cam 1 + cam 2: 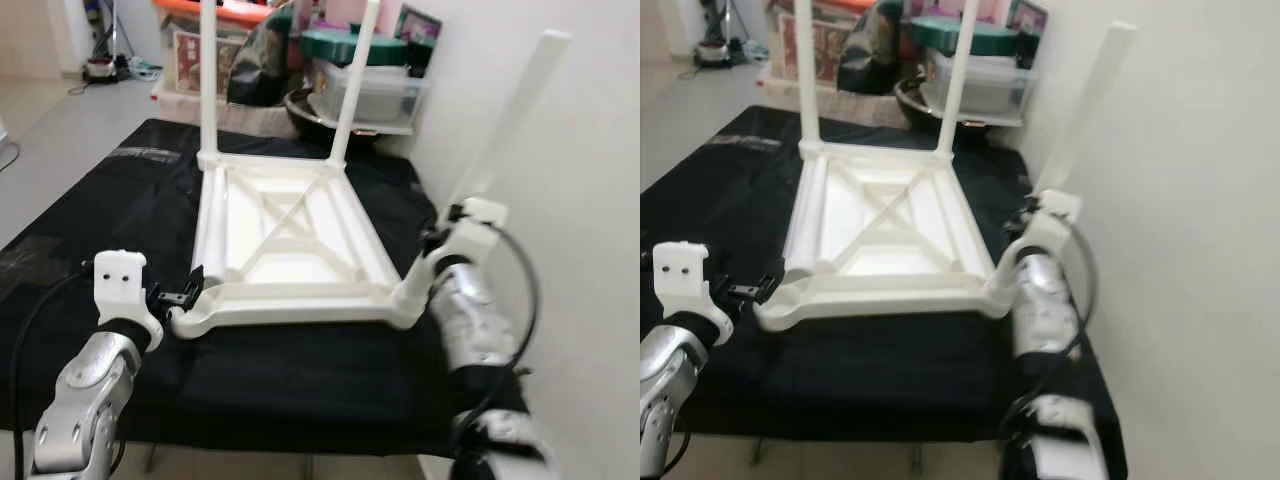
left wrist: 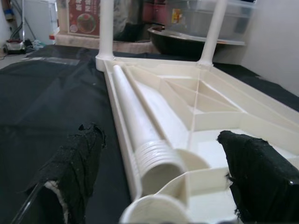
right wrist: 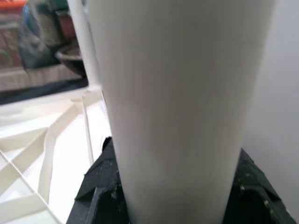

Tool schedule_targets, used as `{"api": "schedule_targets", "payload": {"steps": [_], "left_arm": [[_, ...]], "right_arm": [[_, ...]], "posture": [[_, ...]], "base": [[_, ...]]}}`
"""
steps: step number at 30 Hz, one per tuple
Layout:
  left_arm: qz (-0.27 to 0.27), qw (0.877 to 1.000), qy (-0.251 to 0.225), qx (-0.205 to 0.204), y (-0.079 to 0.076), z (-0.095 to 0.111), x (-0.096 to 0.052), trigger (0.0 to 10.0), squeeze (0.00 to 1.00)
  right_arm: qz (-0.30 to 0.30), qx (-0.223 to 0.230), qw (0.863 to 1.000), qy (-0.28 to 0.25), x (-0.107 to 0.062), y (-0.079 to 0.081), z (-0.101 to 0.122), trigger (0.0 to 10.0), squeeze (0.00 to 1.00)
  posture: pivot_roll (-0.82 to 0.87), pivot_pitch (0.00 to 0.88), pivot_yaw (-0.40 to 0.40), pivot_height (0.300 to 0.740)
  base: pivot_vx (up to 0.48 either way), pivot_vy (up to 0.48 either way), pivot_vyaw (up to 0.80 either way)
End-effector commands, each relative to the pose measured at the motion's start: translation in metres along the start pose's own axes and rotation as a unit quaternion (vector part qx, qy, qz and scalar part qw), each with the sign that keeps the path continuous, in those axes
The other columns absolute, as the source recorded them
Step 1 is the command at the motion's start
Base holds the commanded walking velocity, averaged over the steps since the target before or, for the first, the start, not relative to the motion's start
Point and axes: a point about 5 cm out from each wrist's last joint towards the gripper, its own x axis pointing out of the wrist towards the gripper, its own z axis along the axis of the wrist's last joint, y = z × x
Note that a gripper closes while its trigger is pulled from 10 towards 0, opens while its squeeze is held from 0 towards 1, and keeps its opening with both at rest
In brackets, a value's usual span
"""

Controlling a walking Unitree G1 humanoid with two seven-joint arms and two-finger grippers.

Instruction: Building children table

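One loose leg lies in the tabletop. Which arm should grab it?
Left. Its open gripper already faces the loose leg; the right gripper is shut on the third leg.

A black cloth (image 1: 120,220) covers the worktop, which stands against a plain white wall (image 1: 590,200) on the right. Behind the far edge sit a clear plastic storage box (image 1: 385,95) with a green lid (image 1: 350,45), a dark round bowl (image 1: 315,115) beside it, and a printed cardboard box (image 1: 200,55). Grey floor (image 1: 70,130) shows at the far left.
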Motion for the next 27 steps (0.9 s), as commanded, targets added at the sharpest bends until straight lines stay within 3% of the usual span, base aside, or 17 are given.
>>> {"api": "schedule_targets", "payload": {"steps": [1,3,4,5,6,9,10,12,13,14,16,19,20,23,24,26,27], "left_arm": [[-0.005,1.0,0.007,0.001,-0.002,-0.002,0.002,10.0,0.0],[-0.007,1.0,0.007,0.0,-0.003,-0.003,0.005,10.0,0.0],[-0.007,1.0,0.008,-0.001,-0.004,-0.003,0.006,10.0,0.0],[-0.007,1.0,0.008,-0.001,-0.004,-0.003,0.006,10.0,0.0],[-0.008,1.0,0.008,-0.001,-0.005,-0.003,0.006,10.0,0.0],[-0.008,1.0,0.008,-0.002,-0.005,-0.004,0.006,10.0,0.0],[-0.009,1.0,0.008,-0.003,-0.006,-0.004,0.006,10.0,0.0],[-0.01,1.0,0.009,-0.005,-0.007,-0.005,0.005,10.0,0.0],[-0.011,1.0,0.009,-0.005,-0.007,-0.005,0.005,10.0,0.0],[-0.012,1.0,0.009,-0.005,-0.007,-0.005,0.005,10.0,0.0],[-0.012,1.0,0.009,-0.005,-0.007,-0.005,0.005,10.0,0.0],[-0.016,1.0,0.008,-0.002,-0.007,-0.005,0.008,10.0,0.0],[-0.016,1.0,0.008,-0.002,-0.007,-0.005,0.008,10.0,0.0],[-0.019,1.0,0.007,0.0,-0.009,-0.005,0.009,10.0,0.0],[-0.02,1.0,0.007,0.0,-0.009,-0.004,0.009,10.0,0.0],[-0.021,1.0,0.006,0.001,-0.01,-0.004,0.009,10.0,0.0],[-0.02,1.0,0.006,0.001,-0.009,-0.004,0.008,10.0,0.0]], "right_arm": [[0.021,0.02,0.998,0.05,-0.004,0.015,-0.013,0.0,0.0],[0.07,0.016,0.997,0.035,-0.003,0.033,0.002,0.0,0.0],[0.087,0.006,0.995,0.039,-0.002,0.037,0.004,4.8,0.0],[0.087,0.006,0.995,0.039,-0.002,0.037,0.004,4.8,0.0],[0.094,0.002,0.994,0.051,-0.001,0.038,0.003,10.0,0.0],[0.11,0.005,0.993,0.047,-0.001,0.039,0.005,10.0,0.0],[0.136,0.02,0.99,0.034,-0.004,0.039,0.01,10.0,1.0],[0.209,0.022,0.978,0.009,-0.018,0.037,0.027,10.0,1.0],[0.267,0.025,0.963,-0.002,-0.023,0.036,0.035,10.0,0.0],[0.304,0.026,0.952,-0.008,-0.025,0.035,0.039,10.0,0.0],[0.324,0.029,0.946,-0.011,-0.026,0.034,0.042,10.0,0.0],[0.497,-0.052,0.866,-0.01,-0.036,0.012,0.038,10.0,0.0],[0.497,-0.052,0.866,-0.01,-0.036,0.012,0.038,10.0,0.0],[0.565,-0.13,0.813,0.043,-0.037,0.004,0.014,10.0,0.0],[0.592,-0.158,0.788,0.062,-0.041,0.006,0.004,10.0,0.0],[0.602,-0.161,0.779,0.067,-0.043,0.008,0.002,10.0,0.0],[0.622,-0.166,0.762,0.074,-0.048,0.013,0.0,10.0,0.0]], "posture": [[0.13,0.0,-0.165,0.74],[0.11,0.0,-0.16,0.74],[0.11,0.0,-0.162,0.74],[0.11,0.0,-0.162,0.74],[0.11,0.0,-0.162,0.74],[0.11,0.0,-0.162,0.74],[0.1,0.0,-0.166,0.74],[0.1,0.0,-0.165,0.74],[0.1,0.0,-0.161,0.74],[0.1,0.0,-0.161,0.74],[0.1,0.0,-0.161,0.74],[0.1,0.0,-0.156,0.74],[0.1,0.0,-0.156,0.74],[0.11,0.0,-0.163,0.74],[0.12,0.0,-0.171,0.74],[0.12,0.0,-0.171,0.74],[0.12,0.0,-0.174,0.74]], "base": [[0.0,0.0,0.0],[0.0,0.0,0.0],[0.0,0.0,0.0],[0.0,0.0,0.0],[0.0,0.0,0.0],[0.0,0.0,0.0],[0.0,0.0,0.0],[0.0,0.0,0.0],[0.0,0.0,0.0],[0.0,0.0,0.0],[0.0,0.0,0.0],[0.0,0.0,0.0],[0.0,0.0,0.0],[0.0,0.0,0.0],[0.0,0.0,0.0],[0.0,0.0,0.0],[0.0,0.0,0.0]]}}
